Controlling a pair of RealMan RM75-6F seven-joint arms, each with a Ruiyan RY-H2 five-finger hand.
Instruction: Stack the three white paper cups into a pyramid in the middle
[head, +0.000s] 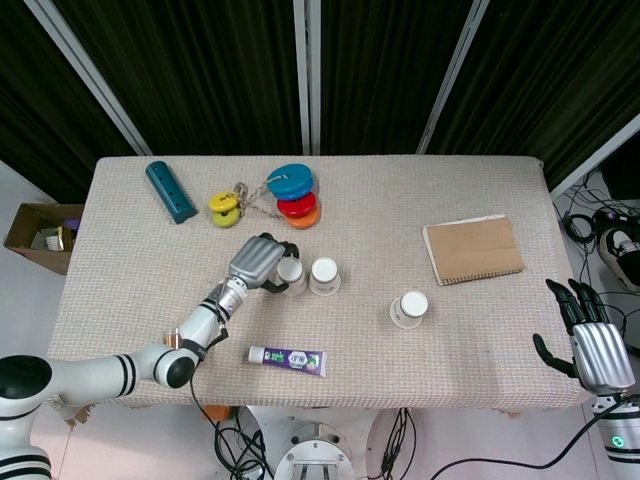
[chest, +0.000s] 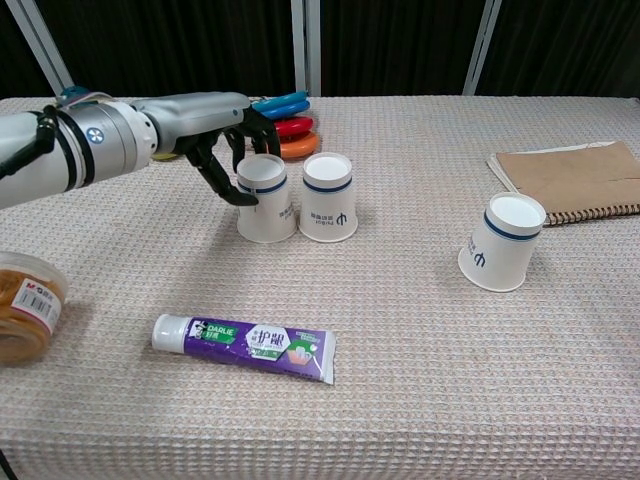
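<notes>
Table (head: 400, 215): rectangular, covered in beige woven cloth.

Left white paper cup with blue band (chest: 267, 198): upside down near the table's middle, touching or just beside the second cup on its right side.

Left hand (chest: 215, 128): silver-backed with black fingers (chest: 214, 178), curled around the upper part of the left cup and gripping it from the far-left side.

Middle white paper cup with blue band (chest: 329, 197): upside down, standing free of any hand.

Third white paper cup with blue band (chest: 500, 241): upside down, slightly tilted in the chest view, well apart to the right, near the brown kraft spiral notebook (head: 473, 249).

Right hand (head: 595, 345): seen only in the head view, off the table's right front corner, fingers spread, holding nothing.

Purple-and-white toothpaste tube (chest: 246, 345): lying flat toward the front edge, in front of the paired cups.

Clear plastic jar with orange contents (chest: 26, 307): at the front left.

Blue, red and orange flat discs (head: 294, 195): stacked at the back, beside yellow discs (head: 225, 207).

Teal oblong case (head: 170, 191): at the back left.
</notes>
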